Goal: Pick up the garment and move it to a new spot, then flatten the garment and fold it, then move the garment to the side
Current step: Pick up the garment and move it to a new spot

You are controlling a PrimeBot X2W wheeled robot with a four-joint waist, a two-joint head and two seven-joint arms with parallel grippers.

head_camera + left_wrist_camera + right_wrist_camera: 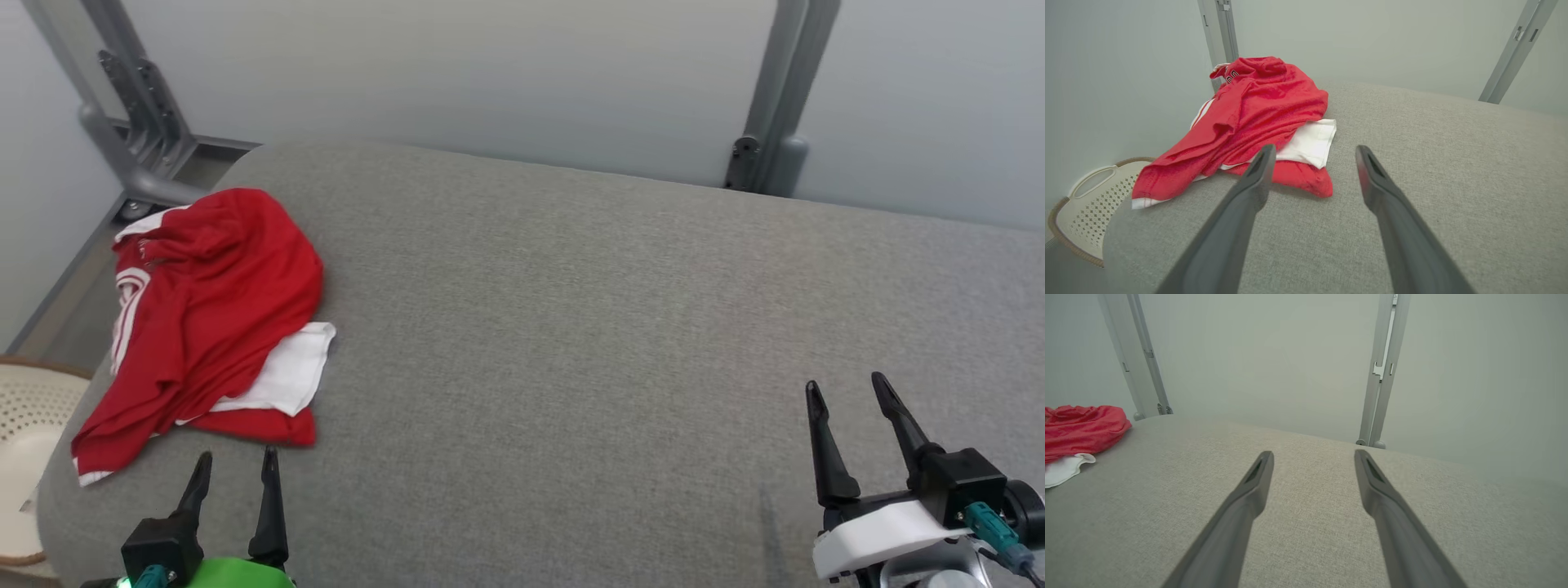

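Note:
The garment (204, 302), a bright red shirt with a white sleeve showing, lies crumpled at the left end of the grey padded table (571, 327). One red corner droops over the table's left edge. My left gripper (237, 457) hovers open just in front of its near hem, empty. In the left wrist view the garment (1257, 118) lies just beyond the left gripper (1312, 151), whose left finger crosses the near red hem. My right gripper (845, 388) stands open and empty at the lower right, far from the cloth. The right wrist view catches the garment (1081, 428) at its left edge, beyond my right gripper (1312, 455).
A cream perforated laundry basket (24, 433) stands on the floor left of the table, also seen as the basket (1090, 200) in the left wrist view. Grey metal posts (771, 98) rise behind the table against a pale wall. The table's grey surface stretches from the garment to the right.

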